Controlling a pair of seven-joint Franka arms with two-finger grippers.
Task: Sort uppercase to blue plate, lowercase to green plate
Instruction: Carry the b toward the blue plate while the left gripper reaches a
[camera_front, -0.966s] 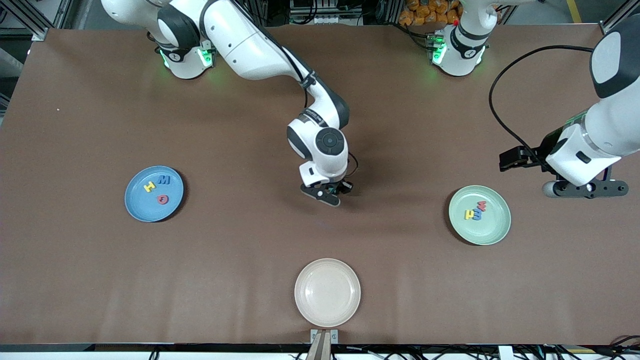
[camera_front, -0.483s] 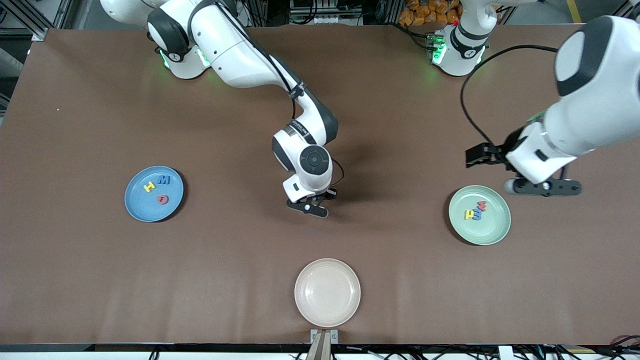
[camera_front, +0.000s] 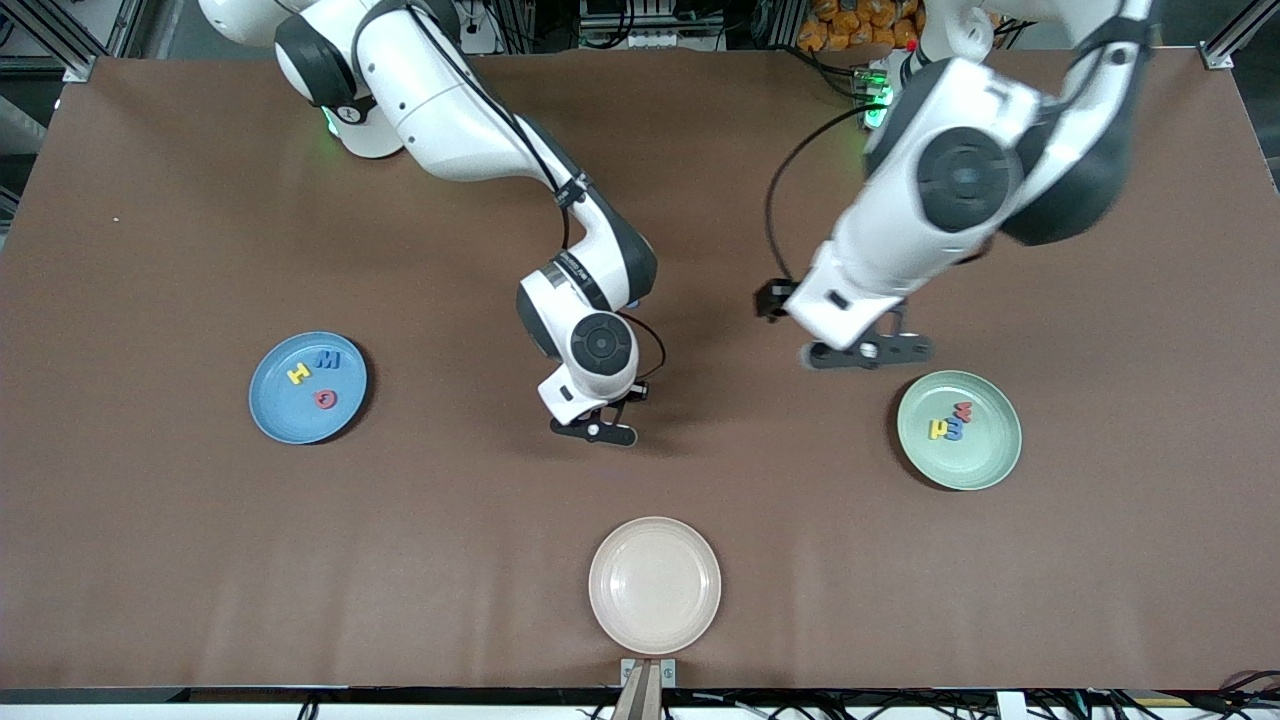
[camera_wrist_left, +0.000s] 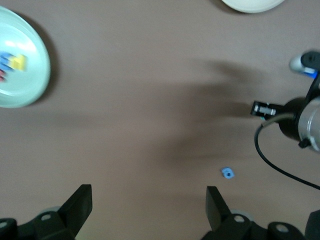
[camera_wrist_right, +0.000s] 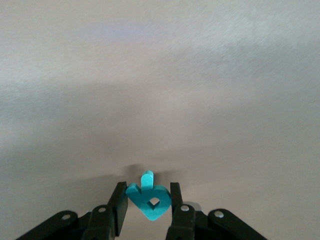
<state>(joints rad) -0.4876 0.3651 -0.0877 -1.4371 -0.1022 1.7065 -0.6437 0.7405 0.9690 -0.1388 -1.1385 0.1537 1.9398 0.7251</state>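
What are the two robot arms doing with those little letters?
They are sorting foam letters onto plates. The right end effector is shut on a teal letter and holds it over the middle of the table. The left end effector is open and holds nothing; it hangs over the table, where a small blue letter lies loose. The blue plate has three letters in it, and the green plate has three too.

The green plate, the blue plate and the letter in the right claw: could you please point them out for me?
green plate (camera_front: 985, 462): front view, bare rim nearest the camera.
blue plate (camera_front: 285, 418): front view, bare floor of the plate.
letter (camera_wrist_right: 148, 200): right wrist view, teal body between the claw's fingers.
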